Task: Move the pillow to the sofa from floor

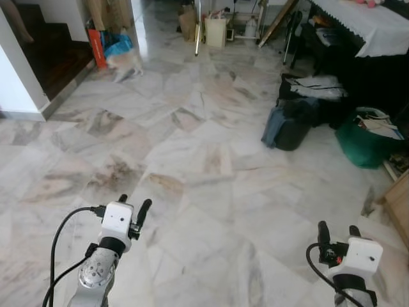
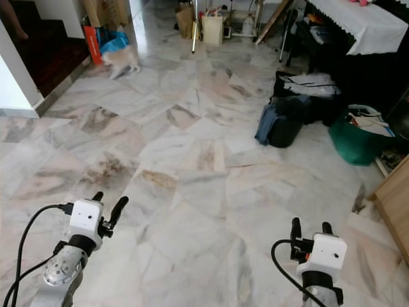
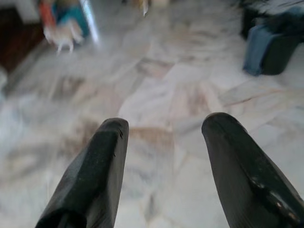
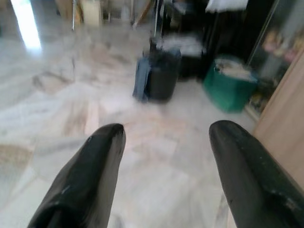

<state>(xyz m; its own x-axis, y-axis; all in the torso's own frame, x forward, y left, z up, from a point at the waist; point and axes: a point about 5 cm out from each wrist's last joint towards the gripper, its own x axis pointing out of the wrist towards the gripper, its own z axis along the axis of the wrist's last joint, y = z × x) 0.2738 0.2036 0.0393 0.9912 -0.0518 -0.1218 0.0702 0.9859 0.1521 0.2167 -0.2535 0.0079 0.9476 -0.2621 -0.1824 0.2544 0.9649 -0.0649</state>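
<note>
Both my left end effector (image 1: 133,206) and right end effector (image 1: 337,230) hang spread and empty over the marble floor (image 1: 211,173). I can't spot the pillow or sofa; walking on, I risk clipping the dark bags (image 1: 291,121).

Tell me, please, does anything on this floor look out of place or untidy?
Yes. A dark bag with blue cloth lies on the marble floor beside a green bag overflowing with papers. A cat stands far left.
</note>
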